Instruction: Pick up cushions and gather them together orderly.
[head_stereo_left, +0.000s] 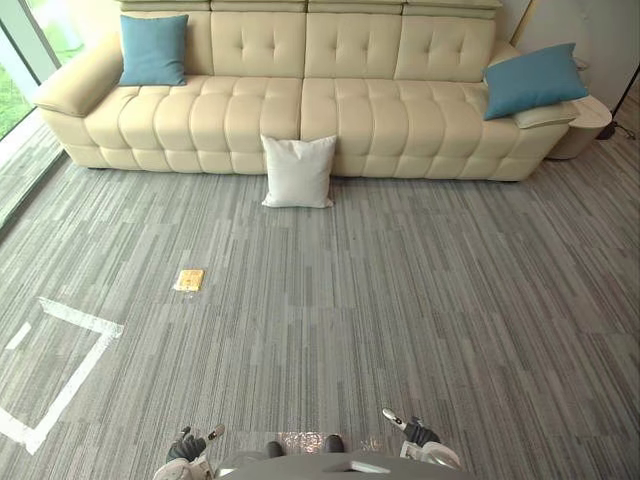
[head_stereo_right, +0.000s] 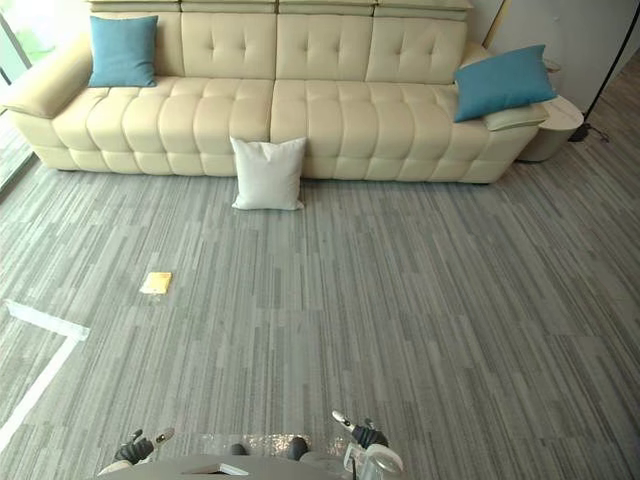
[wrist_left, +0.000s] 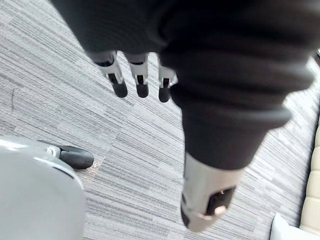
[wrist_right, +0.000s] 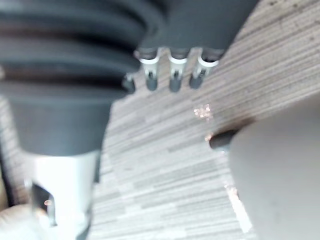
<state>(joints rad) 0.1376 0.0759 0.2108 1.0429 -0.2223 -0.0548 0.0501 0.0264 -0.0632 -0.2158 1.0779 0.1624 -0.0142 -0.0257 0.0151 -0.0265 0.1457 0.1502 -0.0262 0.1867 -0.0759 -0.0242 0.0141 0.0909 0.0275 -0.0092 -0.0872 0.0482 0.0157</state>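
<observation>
A white cushion (head_stereo_left: 298, 171) stands on the carpet, leaning against the front of the cream sofa (head_stereo_left: 300, 110). One blue cushion (head_stereo_left: 153, 49) rests upright at the sofa's left end. Another blue cushion (head_stereo_left: 530, 80) lies tilted on the right armrest. My left hand (head_stereo_left: 190, 446) hangs low at the bottom left, far from the cushions, its fingers (wrist_left: 140, 80) straight and empty above the carpet. My right hand (head_stereo_left: 415, 433) hangs at the bottom right, its fingers (wrist_right: 172, 75) relaxed and holding nothing.
A small yellow flat object (head_stereo_left: 189, 280) lies on the grey carpet left of centre. White tape lines (head_stereo_left: 70, 350) mark the floor at the lower left. A window wall (head_stereo_left: 20, 60) runs along the left. A round side table (head_stereo_left: 585, 125) stands beside the sofa's right end.
</observation>
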